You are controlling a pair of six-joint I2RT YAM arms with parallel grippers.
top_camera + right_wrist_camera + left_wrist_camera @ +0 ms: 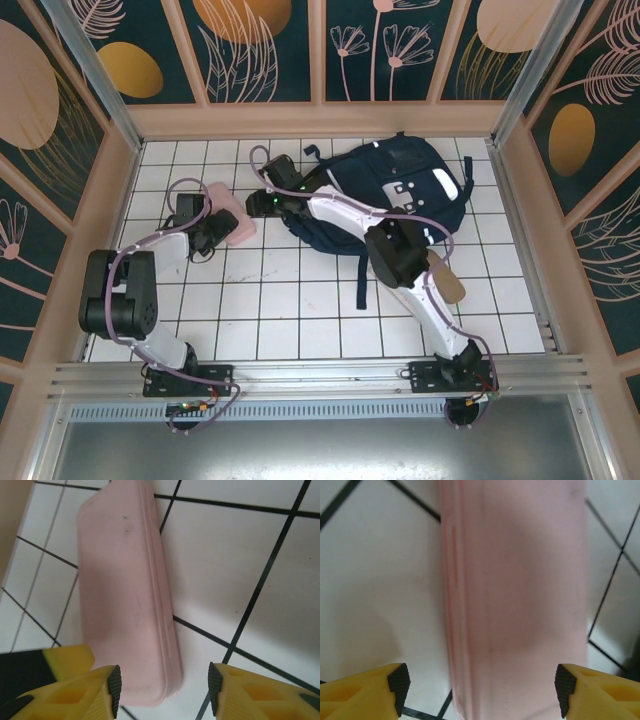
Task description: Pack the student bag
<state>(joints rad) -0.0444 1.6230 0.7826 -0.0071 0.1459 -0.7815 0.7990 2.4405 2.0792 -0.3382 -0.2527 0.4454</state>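
Two hazards noted. The left gripper (480,690) straddles the pink case (515,595), jaws spread; the right gripper (164,687), jaws likewise spread, hovers over its end. The pair may collide, or a one-sided squeeze may skid it. The bag (380,165) lies well apart, further right.

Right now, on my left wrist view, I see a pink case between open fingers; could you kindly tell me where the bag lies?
Observer: The bag lies at the back of the table, from the middle rightward, to the right of the case.
Operator: Thank you; where is the right gripper?
Observer: The right gripper is open, aimed at one end of the same case.
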